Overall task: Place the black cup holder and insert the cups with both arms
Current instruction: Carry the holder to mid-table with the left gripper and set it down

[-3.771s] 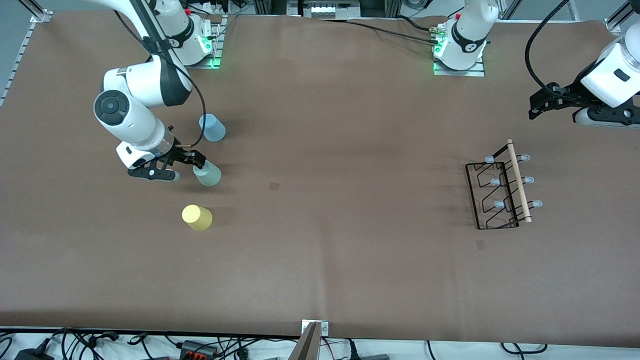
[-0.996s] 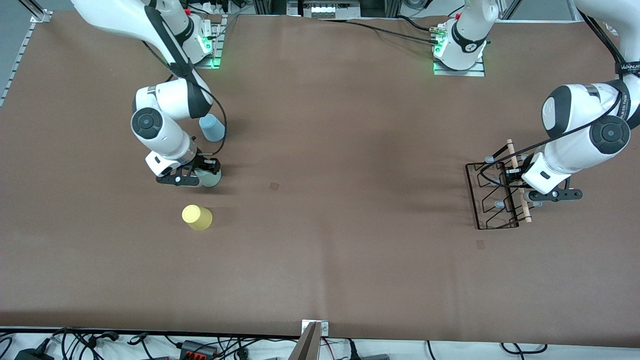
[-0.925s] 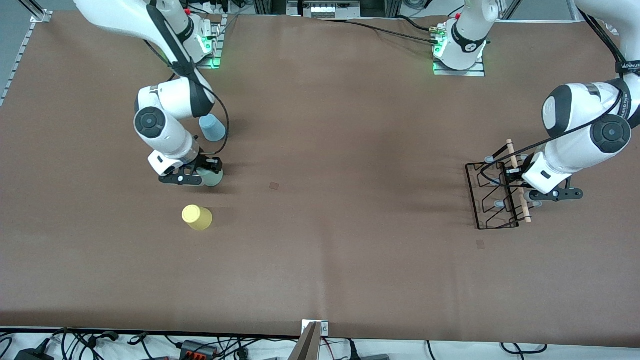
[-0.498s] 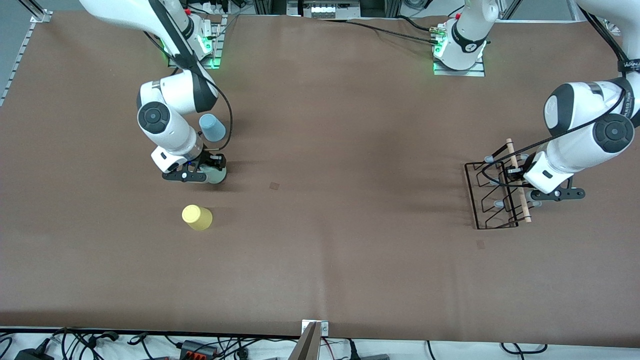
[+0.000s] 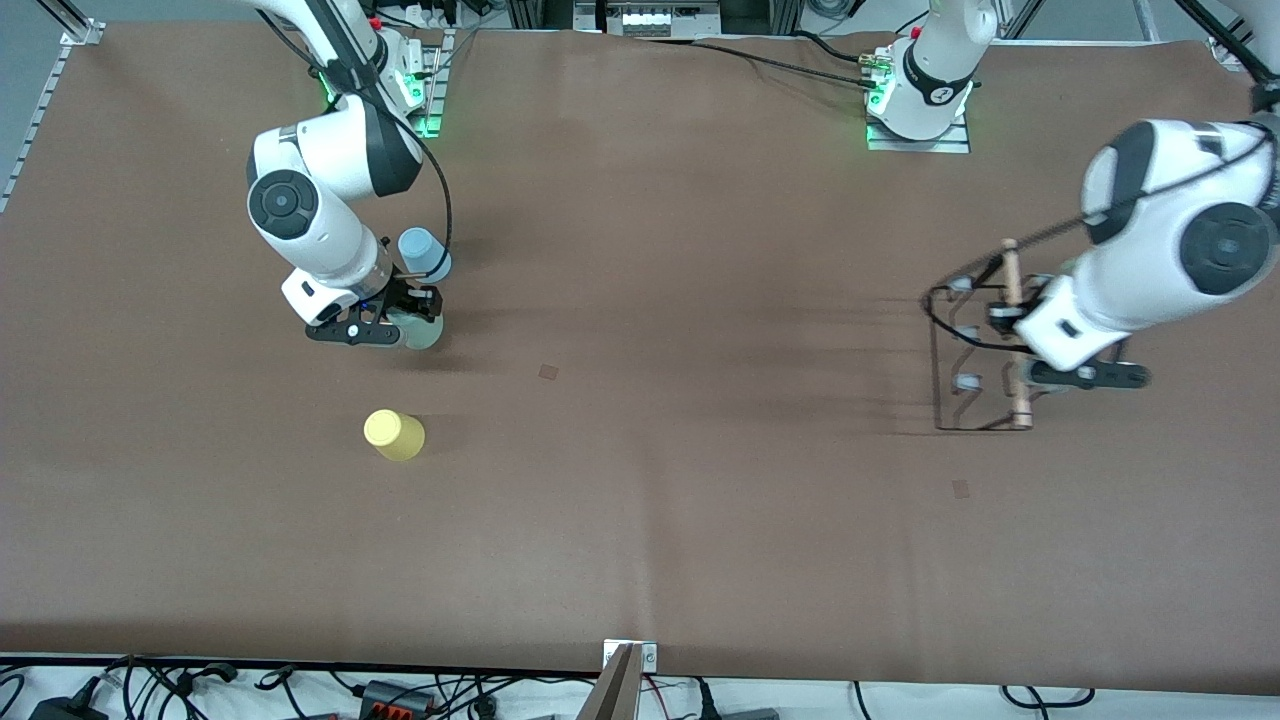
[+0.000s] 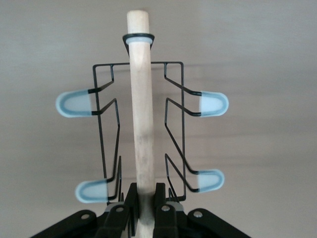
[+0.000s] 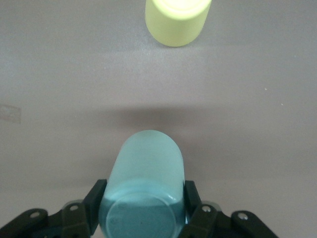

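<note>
My left gripper (image 5: 1010, 328) is shut on the wooden rod handle (image 5: 1012, 280) of the black cup holder (image 5: 958, 345) and holds it just above the table at the left arm's end. In the left wrist view the fingers (image 6: 131, 198) clamp the rod (image 6: 141, 114), with the grey-blue pegs (image 6: 74, 104) spread on both sides. My right gripper (image 5: 405, 318) is shut on the pale green cup (image 5: 424, 333), held slightly off the table; it shows at the bottom middle of the right wrist view (image 7: 146, 168). The light blue cup (image 5: 424, 254) and the yellow cup (image 5: 393, 435) stand upside down nearby.
The brown table (image 5: 650, 450) stretches wide between the two arms. Two small dark marks (image 5: 548, 371) lie on it. The yellow cup also shows in the right wrist view (image 7: 177, 20). Cables run along the table edge nearest the front camera.
My left gripper has lifted the cup holder off the table and shifted it toward the robots' bases. My right gripper has raised the pale green cup slightly and drawn it back.
</note>
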Controlling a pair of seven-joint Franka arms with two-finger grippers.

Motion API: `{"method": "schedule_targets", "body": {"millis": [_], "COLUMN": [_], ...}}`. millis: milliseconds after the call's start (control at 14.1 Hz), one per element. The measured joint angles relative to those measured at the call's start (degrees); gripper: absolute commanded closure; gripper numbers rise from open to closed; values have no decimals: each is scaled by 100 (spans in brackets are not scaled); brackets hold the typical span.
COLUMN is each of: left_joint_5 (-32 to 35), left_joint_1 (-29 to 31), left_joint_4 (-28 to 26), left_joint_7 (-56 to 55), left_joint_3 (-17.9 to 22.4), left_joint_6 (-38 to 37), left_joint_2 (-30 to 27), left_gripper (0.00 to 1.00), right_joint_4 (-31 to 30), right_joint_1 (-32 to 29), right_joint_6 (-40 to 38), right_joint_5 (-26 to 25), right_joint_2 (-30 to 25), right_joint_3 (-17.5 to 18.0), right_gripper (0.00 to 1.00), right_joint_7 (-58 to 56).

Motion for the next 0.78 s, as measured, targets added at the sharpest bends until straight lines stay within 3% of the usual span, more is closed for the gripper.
{"method": "schedule_targets", "body": {"millis": [356, 783], "left_joint_5": [-118, -118], "left_joint_1": [-546, -1939], "left_joint_4": [1, 1], "left_joint_7": [-1128, -2867], "left_joint_3": [-924, -1020], "left_joint_6": [381, 1398], "left_joint_2": [297, 726], "left_gripper": [99, 99], "right_joint_4": [71, 82], "right_joint_1": [6, 14], "right_joint_6": [-381, -412], "right_joint_5": [0, 0], "right_joint_2": [-301, -360], "right_joint_3": [-2, 0], "right_gripper": [88, 88], "right_joint_7": [9, 13]}}
